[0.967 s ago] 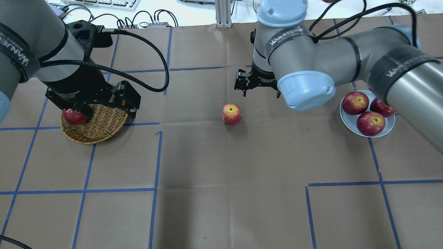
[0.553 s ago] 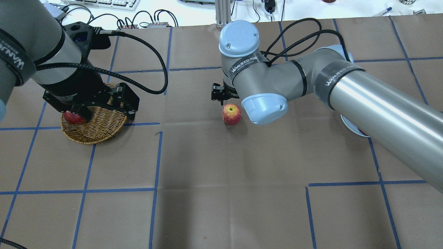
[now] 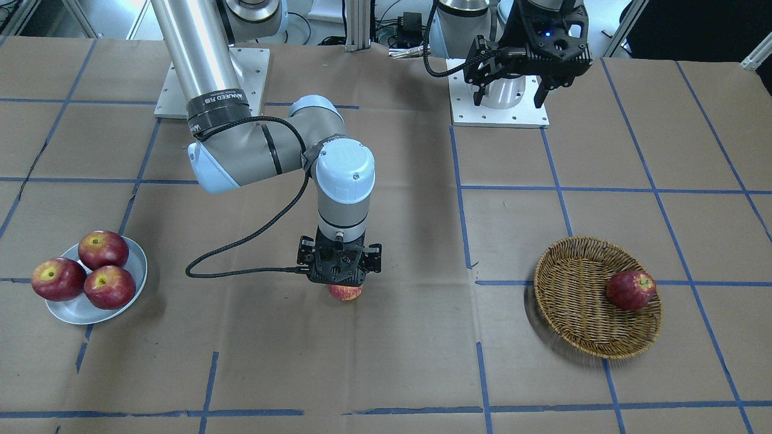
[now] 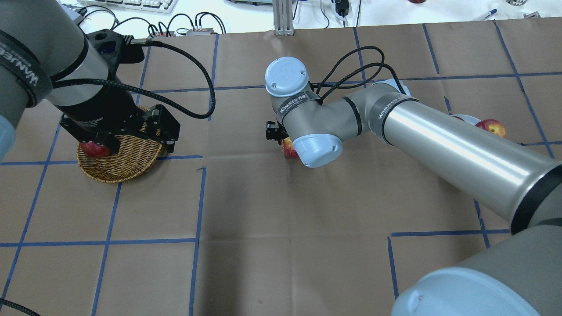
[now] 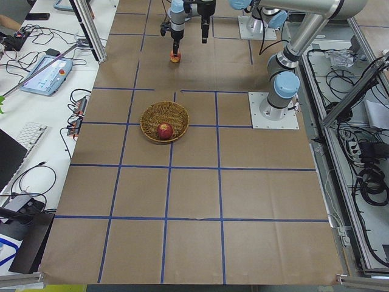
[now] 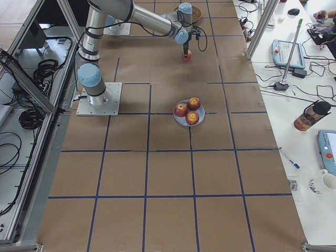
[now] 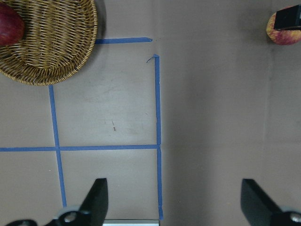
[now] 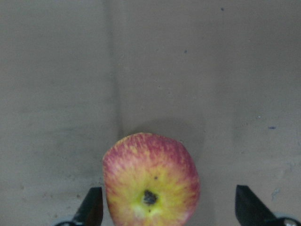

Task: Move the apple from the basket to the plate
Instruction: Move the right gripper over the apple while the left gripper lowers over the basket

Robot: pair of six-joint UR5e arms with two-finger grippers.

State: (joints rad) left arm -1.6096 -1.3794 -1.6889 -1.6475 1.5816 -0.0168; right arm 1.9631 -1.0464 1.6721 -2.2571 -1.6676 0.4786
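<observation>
The apple (image 8: 150,186), pinkish-red with a wide yellow blush, stands on the brown paper at mid-table, outside the basket; it also shows in the front view (image 3: 345,293) and the overhead view (image 4: 287,149). My right gripper (image 8: 169,207) is open and low over it, one finger on each side, neither touching. The wicker basket (image 3: 573,301) (image 4: 125,164) is on my left side. The pale plate (image 3: 136,265) is on my right side and mostly hidden by my right arm in the overhead view (image 4: 466,117). My left gripper (image 7: 174,197) (image 3: 509,93) is open, empty and raised near the basket.
One dark red apple (image 3: 630,290) lies in the basket. Three dark red apples (image 3: 84,271) fill the plate. My right arm (image 4: 439,140) stretches across the table's right half. Blue tape lines grid the paper. The right gripper's cable (image 3: 241,241) loops beside it.
My right arm has swung left from near the plate and come down over the apple, so its fingers now straddle it. My left arm has barely moved.
</observation>
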